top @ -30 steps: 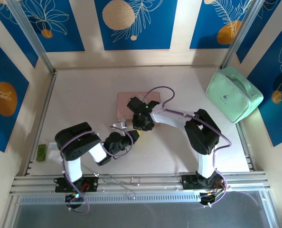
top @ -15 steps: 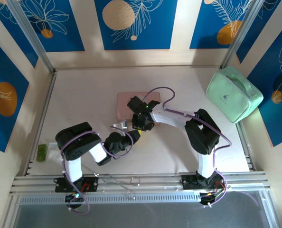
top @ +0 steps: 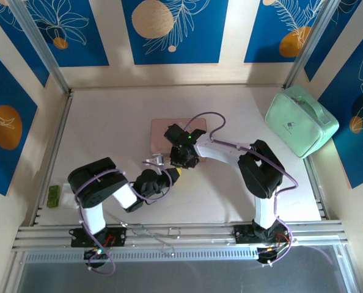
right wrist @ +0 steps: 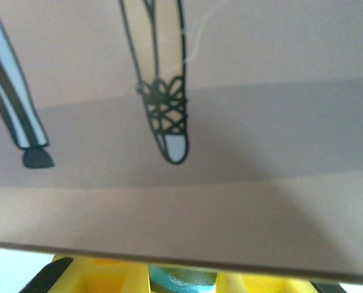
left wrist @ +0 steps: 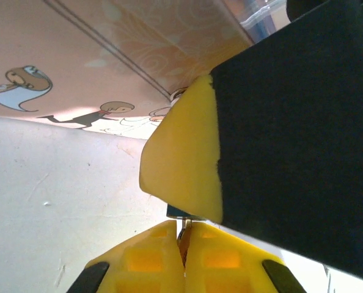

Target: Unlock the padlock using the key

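In the right wrist view, the padlock's blue body (right wrist: pixel 183 278) sits between the yellow fingers of my right gripper (right wrist: pixel 183 282), which is shut on it right under the pink box's (right wrist: pixel 230 122) edge. In the left wrist view, my left gripper (left wrist: pixel 184 228) is shut on the thin silvery key (left wrist: pixel 183 232). The key's tip meets the padlock's underside (left wrist: pixel 176 212) below the right gripper's yellow finger (left wrist: pixel 181 159). From above, the left gripper (top: pixel 173 174) and right gripper (top: pixel 183 160) meet at the front edge of the pink box (top: pixel 166 129).
A small silvery camera mount is fixed to the left gripper. A mint green case (top: pixel 300 119) stands at the right wall. A small green item (top: pixel 53 195) rests by the left rail.
The left arm's elbow has shifted slightly to the left. Both grippers stay together at the pink box's front edge.
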Motion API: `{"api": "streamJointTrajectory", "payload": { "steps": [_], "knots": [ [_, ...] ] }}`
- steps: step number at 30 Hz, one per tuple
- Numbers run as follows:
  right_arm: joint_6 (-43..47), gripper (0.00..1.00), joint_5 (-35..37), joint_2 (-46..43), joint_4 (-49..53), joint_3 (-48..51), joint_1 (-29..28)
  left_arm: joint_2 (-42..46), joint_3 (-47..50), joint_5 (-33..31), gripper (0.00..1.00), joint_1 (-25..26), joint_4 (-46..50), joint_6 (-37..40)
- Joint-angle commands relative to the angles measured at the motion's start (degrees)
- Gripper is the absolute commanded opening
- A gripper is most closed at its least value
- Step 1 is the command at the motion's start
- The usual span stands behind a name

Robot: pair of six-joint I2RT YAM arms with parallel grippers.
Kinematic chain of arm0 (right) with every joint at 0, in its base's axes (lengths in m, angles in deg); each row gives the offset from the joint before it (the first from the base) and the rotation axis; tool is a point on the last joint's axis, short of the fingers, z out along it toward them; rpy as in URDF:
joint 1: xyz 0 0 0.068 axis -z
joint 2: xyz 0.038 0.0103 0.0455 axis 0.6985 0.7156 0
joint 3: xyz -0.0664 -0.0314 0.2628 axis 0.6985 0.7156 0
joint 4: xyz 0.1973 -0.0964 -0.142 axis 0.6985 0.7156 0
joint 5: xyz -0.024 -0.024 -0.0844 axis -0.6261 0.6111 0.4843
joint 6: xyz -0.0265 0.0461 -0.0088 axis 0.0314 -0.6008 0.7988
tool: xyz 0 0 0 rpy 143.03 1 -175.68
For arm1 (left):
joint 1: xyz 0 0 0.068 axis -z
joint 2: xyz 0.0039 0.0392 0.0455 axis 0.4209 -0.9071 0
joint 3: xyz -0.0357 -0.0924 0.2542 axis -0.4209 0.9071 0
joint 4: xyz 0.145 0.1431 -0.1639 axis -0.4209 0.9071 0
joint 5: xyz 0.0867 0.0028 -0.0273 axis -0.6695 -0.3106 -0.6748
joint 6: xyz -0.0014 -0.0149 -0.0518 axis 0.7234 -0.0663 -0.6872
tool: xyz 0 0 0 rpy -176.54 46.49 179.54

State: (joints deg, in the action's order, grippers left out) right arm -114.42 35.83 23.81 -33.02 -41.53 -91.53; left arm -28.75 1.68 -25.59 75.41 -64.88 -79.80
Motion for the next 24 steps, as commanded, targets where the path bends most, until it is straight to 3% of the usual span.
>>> {"api": "streamJointTrajectory", "payload": {
  "steps": [1, 6, 11, 19, 24],
  "knots": [
    [-1.6, 0.00, -3.6, -0.2, 2.1, -0.1, -0.2, 5.8, -2.0, -5.1, 0.00, 0.7, 11.0, 5.3],
    [-3.2, 0.00, -5.6, -0.1, 0.8, 0.9, -0.2, 14.1, -5.4, -16.8, 0.00, 5.2, 30.0, 14.9],
    [-5.2, 0.00, -9.7, -0.6, -4.5, 5.6, 0.9, 15.1, -7.8, -30.9, 0.00, 11.1, 36.3, 24.8],
    [-5.9, 0.00, -11.5, -2.3, -6.9, 8.5, 2.4, 7.3, -16.5, -44.7, 0.00, 19.6, 40.1, 40.0],
    [-8.0, 0.00, -13.5, -2.0, -9.0, 11.6, 1.6, 6.2, -18.7, -48.6, 0.00, 22.3, 44.6, 40.7]
  ]
}}
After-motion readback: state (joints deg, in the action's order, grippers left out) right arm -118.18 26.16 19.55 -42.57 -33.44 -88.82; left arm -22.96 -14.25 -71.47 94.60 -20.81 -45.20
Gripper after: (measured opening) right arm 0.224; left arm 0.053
